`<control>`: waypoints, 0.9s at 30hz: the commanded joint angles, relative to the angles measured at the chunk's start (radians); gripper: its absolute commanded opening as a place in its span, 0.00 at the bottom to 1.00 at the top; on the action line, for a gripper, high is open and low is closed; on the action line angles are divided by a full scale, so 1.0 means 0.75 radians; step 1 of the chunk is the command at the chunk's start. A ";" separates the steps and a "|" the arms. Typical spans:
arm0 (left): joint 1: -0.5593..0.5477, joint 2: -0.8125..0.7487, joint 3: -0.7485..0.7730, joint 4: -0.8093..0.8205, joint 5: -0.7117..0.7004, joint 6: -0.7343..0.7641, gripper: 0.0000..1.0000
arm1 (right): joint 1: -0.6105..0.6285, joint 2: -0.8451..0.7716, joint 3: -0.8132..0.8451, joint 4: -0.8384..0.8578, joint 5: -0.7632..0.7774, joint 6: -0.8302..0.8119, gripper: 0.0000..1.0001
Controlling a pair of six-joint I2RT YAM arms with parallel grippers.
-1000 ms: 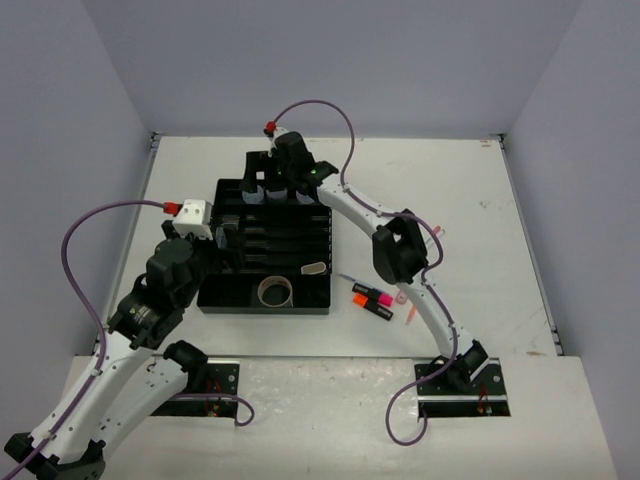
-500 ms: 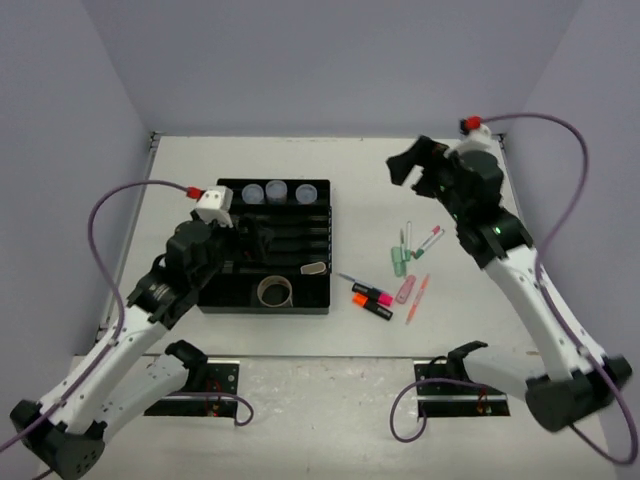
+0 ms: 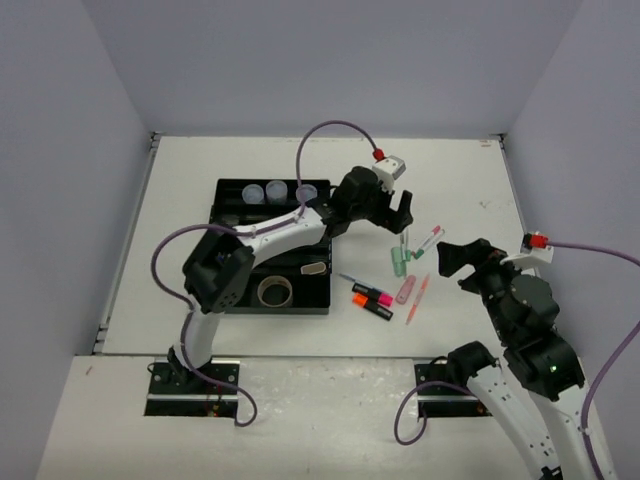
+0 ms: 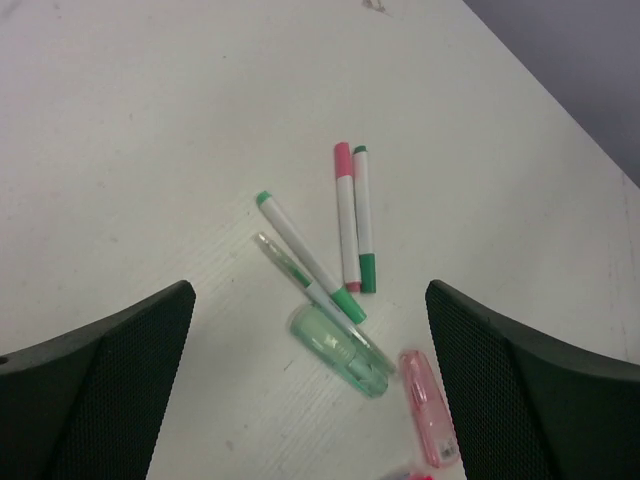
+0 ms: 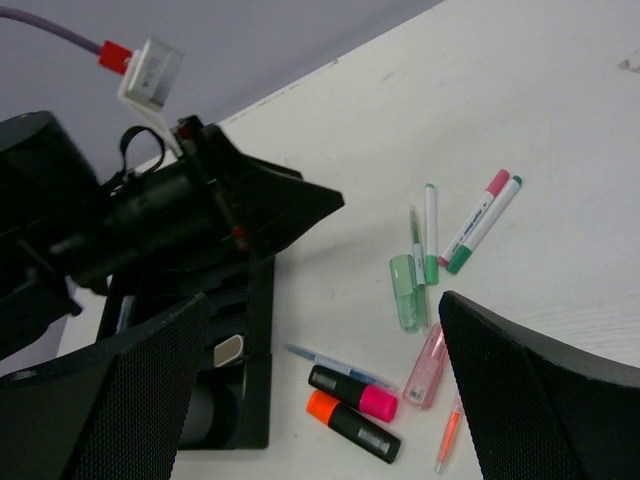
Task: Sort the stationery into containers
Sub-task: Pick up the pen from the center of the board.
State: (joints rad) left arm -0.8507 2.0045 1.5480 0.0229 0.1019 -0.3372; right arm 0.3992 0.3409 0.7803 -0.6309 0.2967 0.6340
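Note:
The black organiser tray (image 3: 228, 290) holds three clear tubs (image 3: 277, 189) at its far end and a grey tape roll (image 3: 275, 291) at its near end. To its right on the table lie pink (image 3: 372, 294) and orange (image 3: 372, 307) highlighters, a green case (image 3: 400, 262), a pink case (image 3: 405, 290) and thin pens (image 3: 428, 240). My left gripper (image 3: 398, 208) is open and empty above the green case (image 4: 340, 350) and pens (image 4: 345, 215). My right gripper (image 3: 462, 262) is open and empty, above and right of the highlighters (image 5: 352, 390).
My left arm (image 3: 290, 225) stretches across the tray's far half. A small white item (image 3: 313, 268) lies in the tray beside the tape roll. An orange pen (image 3: 417, 298) and a blue pen (image 5: 335, 365) lie near the highlighters. Walls close the table at back and sides.
My left gripper has swung from the tray's left side across to the right, over the pens. My right gripper has moved from the tray's far end to the right, nearer the table's front.

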 commanded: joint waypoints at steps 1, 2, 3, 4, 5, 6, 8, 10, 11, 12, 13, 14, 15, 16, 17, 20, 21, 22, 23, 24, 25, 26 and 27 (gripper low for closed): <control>-0.038 0.290 0.396 0.077 0.078 0.068 1.00 | 0.002 -0.124 0.045 -0.142 -0.003 0.068 0.99; -0.044 0.363 0.487 0.046 0.051 0.061 1.00 | 0.002 -0.159 0.040 -0.139 -0.024 0.066 0.99; -0.048 0.426 0.562 0.031 0.027 0.055 0.99 | 0.002 -0.185 0.038 -0.141 -0.035 0.061 0.99; -0.053 0.490 0.638 0.034 0.004 0.049 0.99 | 0.002 -0.209 0.040 -0.148 -0.043 0.056 0.99; -0.061 0.526 0.684 0.050 -0.023 0.052 0.99 | 0.004 -0.220 0.041 -0.162 -0.048 0.043 0.99; -0.074 0.566 0.732 0.066 -0.045 0.065 0.99 | 0.004 -0.227 0.040 -0.169 -0.057 0.034 0.99; -0.096 0.633 0.814 0.075 -0.079 0.099 0.98 | 0.002 -0.235 0.045 -0.191 -0.059 0.015 0.99; -0.123 0.722 0.956 0.052 -0.113 0.169 0.98 | 0.004 -0.246 0.058 -0.228 -0.058 0.012 0.99; -0.134 0.728 0.965 0.057 -0.127 0.197 0.98 | 0.004 -0.254 0.064 -0.232 -0.070 0.010 0.99; -0.140 0.736 0.965 0.057 -0.130 0.219 0.98 | 0.004 -0.262 0.072 -0.233 -0.070 0.010 0.99; -0.142 0.739 0.954 0.071 -0.128 0.228 0.96 | 0.004 -0.285 0.084 -0.231 -0.097 0.008 0.99; -0.141 0.741 0.943 0.073 -0.096 0.238 0.91 | 0.002 -0.301 0.093 -0.231 -0.106 0.004 0.99; -0.141 0.744 0.934 0.073 -0.068 0.245 0.87 | 0.002 -0.315 0.099 -0.231 -0.111 0.000 0.99; -0.142 0.746 0.924 0.069 -0.048 0.245 0.81 | 0.004 -0.325 0.101 -0.232 -0.106 -0.005 0.99; -0.143 0.749 0.912 0.060 -0.025 0.245 0.73 | 0.004 -0.337 0.106 -0.235 -0.097 -0.014 0.99; -0.158 0.744 0.872 0.036 -0.004 0.250 0.61 | 0.003 -0.355 0.111 -0.243 -0.065 -0.035 0.99; -0.164 0.739 0.856 0.028 -0.011 0.255 0.59 | 0.004 -0.359 0.110 -0.245 -0.062 -0.040 0.99; -0.171 0.735 0.840 0.022 -0.021 0.263 0.58 | 0.003 -0.361 0.107 -0.246 -0.063 -0.042 0.99; -0.178 0.732 0.824 0.018 -0.030 0.271 0.57 | 0.002 -0.362 0.104 -0.248 -0.064 -0.043 0.99; -0.181 0.735 0.820 0.005 -0.033 0.274 0.56 | 0.002 -0.360 0.102 -0.250 -0.067 -0.044 0.99; -0.181 0.743 0.824 -0.014 -0.032 0.276 0.54 | 0.002 -0.356 0.101 -0.251 -0.070 -0.044 0.99; -0.181 0.754 0.835 -0.016 -0.030 0.280 0.52 | 0.002 -0.356 0.101 -0.251 -0.070 -0.044 0.99; -0.181 0.770 0.856 -0.067 -0.035 0.285 0.52 | 0.003 -0.356 0.099 -0.251 -0.070 -0.044 0.99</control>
State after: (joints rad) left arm -0.9732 2.5743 2.1735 0.0185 0.0765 -0.1616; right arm 0.3992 0.0700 0.8398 -0.8083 0.2436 0.6203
